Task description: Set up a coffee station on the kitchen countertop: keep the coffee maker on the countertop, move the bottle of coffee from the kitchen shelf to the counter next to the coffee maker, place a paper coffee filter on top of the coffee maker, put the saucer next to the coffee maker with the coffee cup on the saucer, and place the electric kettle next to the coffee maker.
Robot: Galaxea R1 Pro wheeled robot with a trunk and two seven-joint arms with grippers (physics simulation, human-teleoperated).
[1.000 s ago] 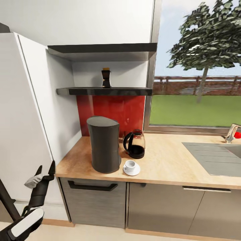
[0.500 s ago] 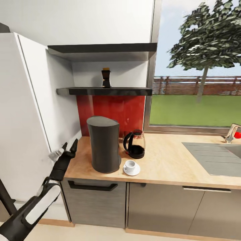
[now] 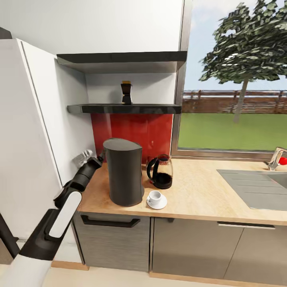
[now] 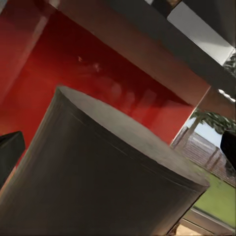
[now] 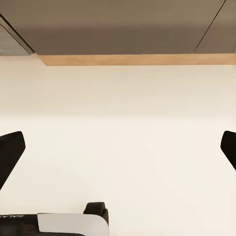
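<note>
Left pincer (image 3: 92, 156) open and empty beside coffee maker (image 3: 124, 172), right pincer (image 5: 118, 150) wide.

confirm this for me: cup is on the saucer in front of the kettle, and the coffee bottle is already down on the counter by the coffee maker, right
Not quite. The head view shows the coffee bottle up on the shelf, not on the counter. The cup does sit on the saucer in front of the kettle.

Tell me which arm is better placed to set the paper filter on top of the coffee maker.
Left. Its gripper is raised beside the coffee maker, near its top, carrying nothing. The right gripper points down at bare floor, fingers spread and empty.
</note>
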